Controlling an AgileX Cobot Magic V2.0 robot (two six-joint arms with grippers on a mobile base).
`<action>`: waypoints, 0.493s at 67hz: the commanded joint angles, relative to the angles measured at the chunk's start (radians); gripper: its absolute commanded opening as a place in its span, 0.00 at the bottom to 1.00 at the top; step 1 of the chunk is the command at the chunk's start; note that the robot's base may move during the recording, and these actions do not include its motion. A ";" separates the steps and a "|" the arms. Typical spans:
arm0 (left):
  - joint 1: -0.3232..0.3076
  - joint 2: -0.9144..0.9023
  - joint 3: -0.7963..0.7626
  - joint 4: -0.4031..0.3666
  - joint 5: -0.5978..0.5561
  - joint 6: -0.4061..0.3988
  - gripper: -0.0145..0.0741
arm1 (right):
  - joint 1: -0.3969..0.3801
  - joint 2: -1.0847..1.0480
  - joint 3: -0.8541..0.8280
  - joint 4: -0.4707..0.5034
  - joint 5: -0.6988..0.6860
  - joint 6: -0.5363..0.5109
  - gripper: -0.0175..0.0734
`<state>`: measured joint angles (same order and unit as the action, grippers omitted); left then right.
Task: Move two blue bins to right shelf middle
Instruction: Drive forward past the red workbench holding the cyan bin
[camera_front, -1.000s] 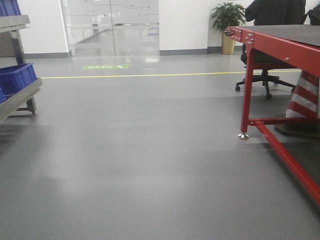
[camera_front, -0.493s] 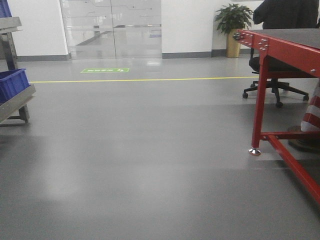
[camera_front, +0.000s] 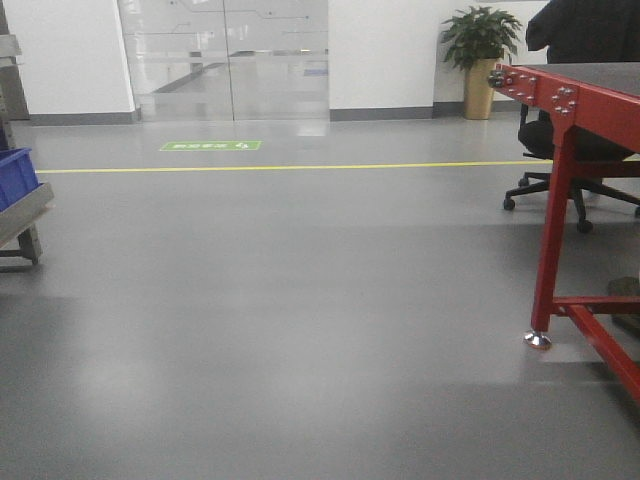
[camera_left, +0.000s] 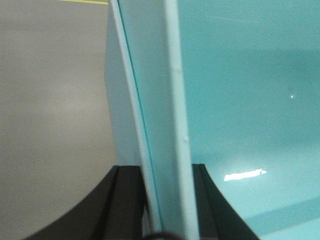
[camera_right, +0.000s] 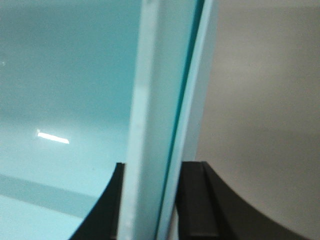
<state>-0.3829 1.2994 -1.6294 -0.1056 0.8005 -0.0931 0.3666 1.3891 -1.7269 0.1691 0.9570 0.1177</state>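
Note:
A pale blue bin fills both wrist views, seen from close up. My left gripper (camera_left: 162, 170) is shut on the bin's left wall (camera_left: 150, 75), one black finger (camera_left: 127, 200) outside and one inside. My right gripper (camera_right: 152, 167) is shut on the opposite wall (camera_right: 160, 60) in the same way. The bin's glossy inside (camera_left: 240, 100) looks empty. In the front view a second, darker blue bin (camera_front: 15, 178) sits on a metal shelf (camera_front: 25, 212) at the left edge. The right shelf is out of view, and neither gripper shows in the front view.
Grey floor stretches ahead, crossed by a yellow line (camera_front: 300, 166) with a green floor sign (camera_front: 210, 146) before glass doors (camera_front: 225, 60). A red-framed table (camera_front: 560, 100) stands at the right, with an office chair (camera_front: 560, 190) and a potted plant (camera_front: 480, 50) behind it.
The front view has moved forward: the shelf with the dark blue bin has slid almost out at the left, and the red table has shifted right.

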 joint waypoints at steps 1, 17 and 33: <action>0.000 -0.020 -0.020 -0.022 -0.092 0.011 0.04 | -0.005 -0.015 -0.016 -0.009 -0.068 0.005 0.03; 0.000 -0.020 -0.020 -0.022 -0.092 0.011 0.04 | -0.005 -0.015 -0.016 -0.009 -0.068 0.005 0.03; 0.000 -0.020 -0.020 -0.020 -0.092 0.011 0.04 | -0.005 -0.015 -0.016 -0.009 -0.068 0.005 0.03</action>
<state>-0.3829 1.2994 -1.6294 -0.1056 0.8005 -0.0931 0.3666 1.3891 -1.7269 0.1691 0.9570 0.1177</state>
